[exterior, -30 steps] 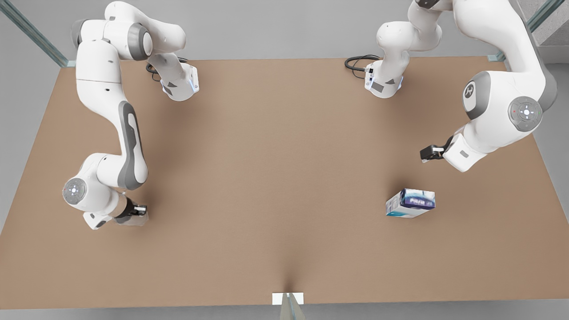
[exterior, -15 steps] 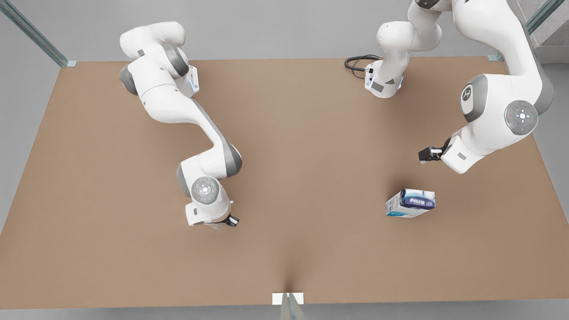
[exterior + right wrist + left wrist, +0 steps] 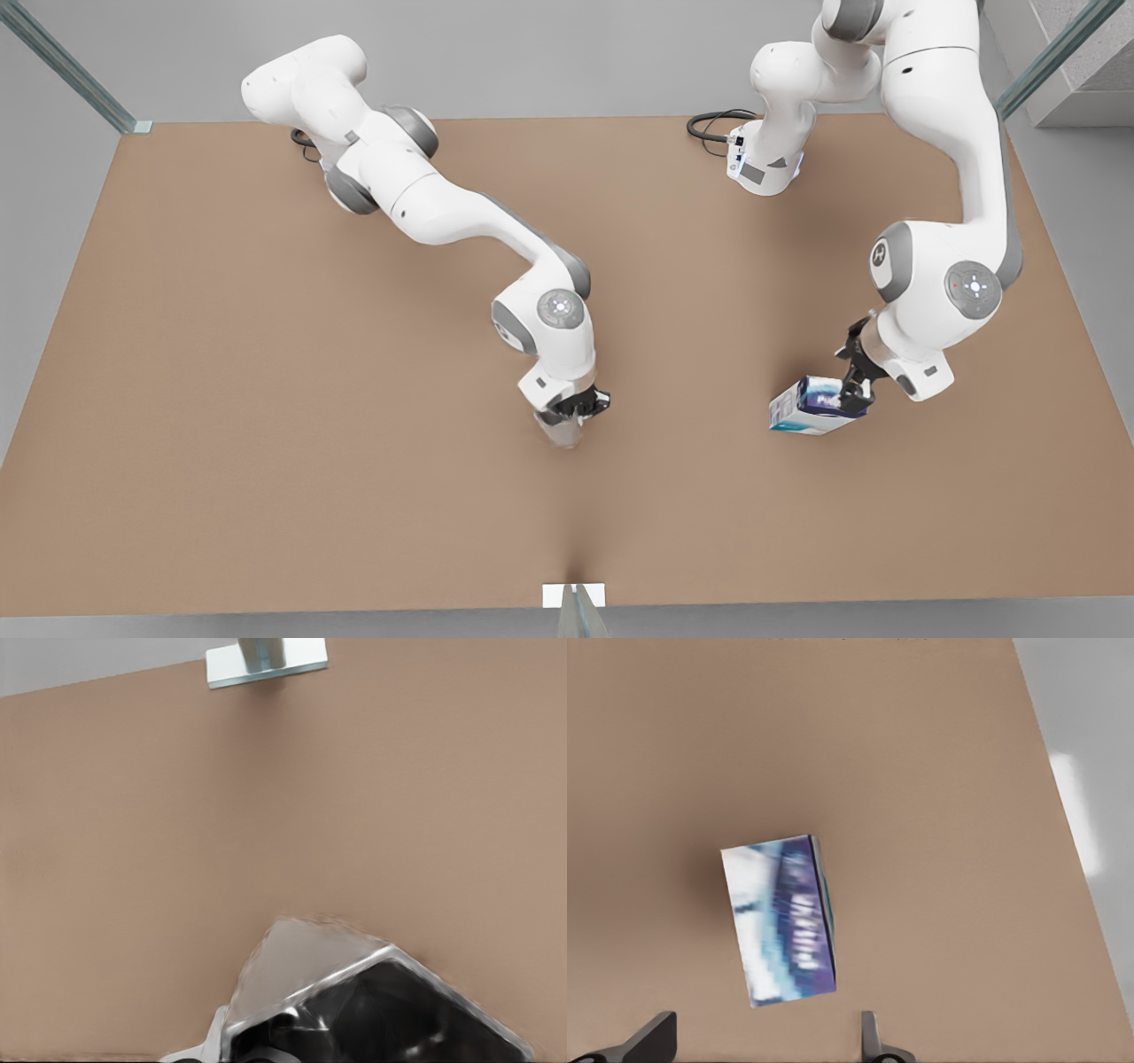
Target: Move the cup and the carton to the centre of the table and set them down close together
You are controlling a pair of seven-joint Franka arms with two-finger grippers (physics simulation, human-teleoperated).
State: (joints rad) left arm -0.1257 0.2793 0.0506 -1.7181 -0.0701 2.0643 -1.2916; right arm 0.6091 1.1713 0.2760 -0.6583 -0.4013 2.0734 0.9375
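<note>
Near the middle of the tabletop (image 3: 266, 372), toward the front view's lower edge, the cup (image 3: 558, 431) sits clamped in the right claw (image 3: 580, 409); the right wrist view shows its grey faceted rim (image 3: 310, 966) right at the claw, with the bare brown surface beyond. Whether the cup already rests on the surface or hangs just above it I cannot tell. Well apart from it, toward the front view's right, the carton (image 3: 815, 406) lies on its side on the tabletop, blue label panel up. The left claw (image 3: 853, 383) is at the carton's far end, and in the left wrist view its fingers (image 3: 873, 1036) stand apart either side of the carton (image 3: 780, 921), not yet closed on it. So by my reading the cup's half is nearly done, with only the release left, while the carton must be gripped, carried to the centre and set down close beside the cup. The right arm reaches out long and low from its base, wrist bent down over the cup; the left arm is folded high, its forearm dropping steeply onto the carton.
</note>
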